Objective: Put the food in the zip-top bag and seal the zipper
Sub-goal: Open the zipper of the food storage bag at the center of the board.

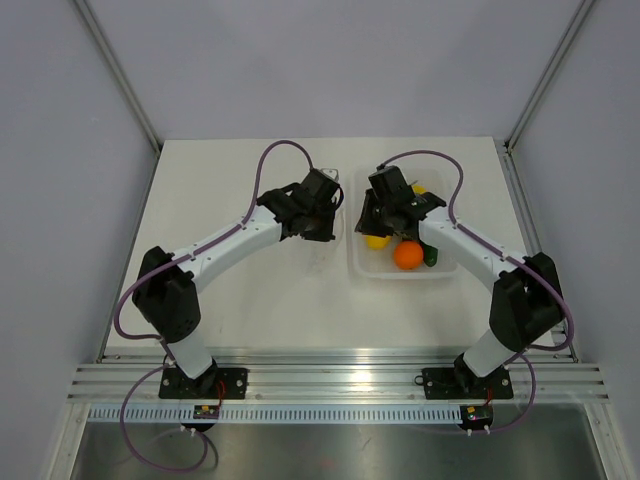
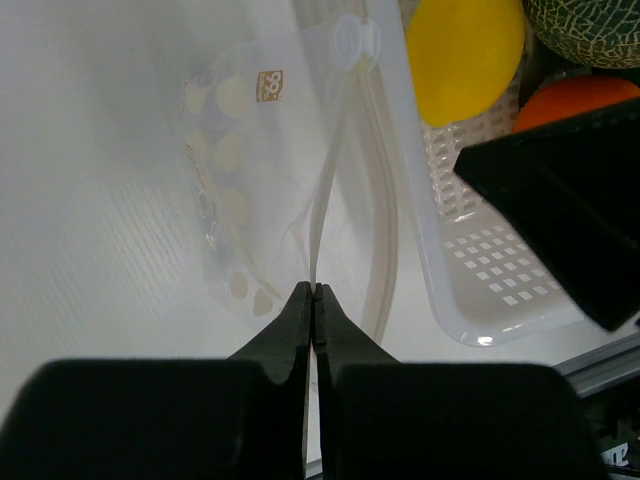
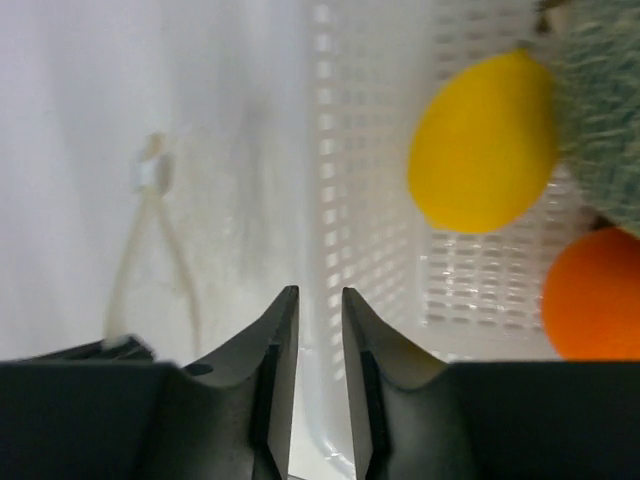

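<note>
White table [image 1: 250, 300] is holding it all: L gripper [image 2: 315, 295] is pinching the bag [image 2: 250, 150] tight by its edge, just beside the tray [image 3: 350, 150]. R gripper [image 3: 318, 300] is hanging w/ fingers a bit apart & empty, lemon [image 3: 480, 145] sitting in the tray. Next, I'm guessing, R needs to grab it.

White links [image 1: 235, 245], black joints [image 1: 165, 295], purple cables [image 1: 262, 170]; left pincer [image 2: 314, 292] and right pincer [image 3: 320, 292] are black.
</note>
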You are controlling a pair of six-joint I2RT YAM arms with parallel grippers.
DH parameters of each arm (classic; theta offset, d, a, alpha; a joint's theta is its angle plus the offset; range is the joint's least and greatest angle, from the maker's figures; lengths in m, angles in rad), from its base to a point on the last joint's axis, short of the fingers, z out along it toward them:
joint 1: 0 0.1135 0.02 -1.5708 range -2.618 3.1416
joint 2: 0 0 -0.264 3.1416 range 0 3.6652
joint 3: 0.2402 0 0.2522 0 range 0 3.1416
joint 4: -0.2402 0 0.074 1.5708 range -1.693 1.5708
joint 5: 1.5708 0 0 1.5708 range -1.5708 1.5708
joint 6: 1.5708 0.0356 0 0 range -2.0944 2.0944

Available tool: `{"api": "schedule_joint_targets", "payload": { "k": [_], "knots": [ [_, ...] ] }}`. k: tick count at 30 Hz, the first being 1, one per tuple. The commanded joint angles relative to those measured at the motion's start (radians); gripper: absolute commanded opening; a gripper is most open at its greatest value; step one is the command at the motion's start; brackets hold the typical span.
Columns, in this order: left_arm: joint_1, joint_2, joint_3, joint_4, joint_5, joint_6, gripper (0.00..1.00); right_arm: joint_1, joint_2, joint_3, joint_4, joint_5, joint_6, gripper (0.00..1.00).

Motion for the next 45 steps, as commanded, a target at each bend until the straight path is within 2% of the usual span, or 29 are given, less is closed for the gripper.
{"api": "schedule_joint_targets", "payload": {
  "k": [1, 2, 3, 6, 13, 20, 23, 26, 32, 33, 36, 43, 45],
  "knots": [
    [-0.004, -0.002, 0.039, 0.009, 0.011, -0.001, 0.0, 0.064, -0.079, 0.011, 0.102, -0.075, 0.054, 0.27],
    [-0.004, -0.002, 0.039, 0.009, 0.009, -0.001, 0.0, 0.073, -0.085, 0.013, 0.127, -0.085, 0.062, 0.24],
    [-0.005, -0.002, 0.039, 0.008, 0.009, -0.001, 0.0, 0.091, -0.086, 0.013, 0.139, -0.093, 0.071, 0.16],
    [-0.004, -0.004, 0.037, 0.008, 0.009, -0.001, 0.0, 0.115, -0.06, 0.046, 0.139, -0.099, 0.073, 0.08],
    [-0.002, -0.015, 0.04, 0.008, 0.02, -0.001, 0.0, 0.127, 0.036, 0.062, 0.164, -0.125, 0.106, 0.0],
    [0.01, -0.051, 0.063, -0.003, 0.058, 0.02, 0.0, 0.128, 0.09, 0.027, 0.23, -0.104, 0.1, 0.0],
    [0.031, -0.082, 0.063, 0.0, 0.107, 0.051, 0.0, 0.128, 0.07, -0.026, 0.318, -0.118, 0.036, 0.0],
    [0.059, -0.107, 0.066, -0.003, 0.196, 0.094, 0.0, 0.128, 0.052, -0.07, 0.4, -0.156, -0.117, 0.0],
    [0.123, -0.116, 0.089, -0.028, 0.348, 0.141, 0.0, 0.131, 0.033, -0.085, 0.406, -0.181, -0.28, 0.07],
    [0.13, -0.117, 0.088, -0.028, 0.366, 0.149, 0.0, 0.131, 0.026, -0.096, 0.417, -0.179, -0.288, 0.14],
    [0.156, -0.102, 0.086, -0.035, 0.426, 0.163, 0.0, 0.131, -0.011, -0.131, 0.449, -0.199, -0.32, 0.22],
    [0.192, -0.071, 0.077, -0.023, 0.511, 0.166, 0.0, 0.131, -0.022, -0.179, 0.53, -0.427, -0.432, 0.33],
    [0.197, -0.067, 0.085, -0.02, 0.532, 0.161, 0.0, 0.136, -0.013, -0.194, 0.564, -0.478, -0.464, 0.39]
  ]
}}
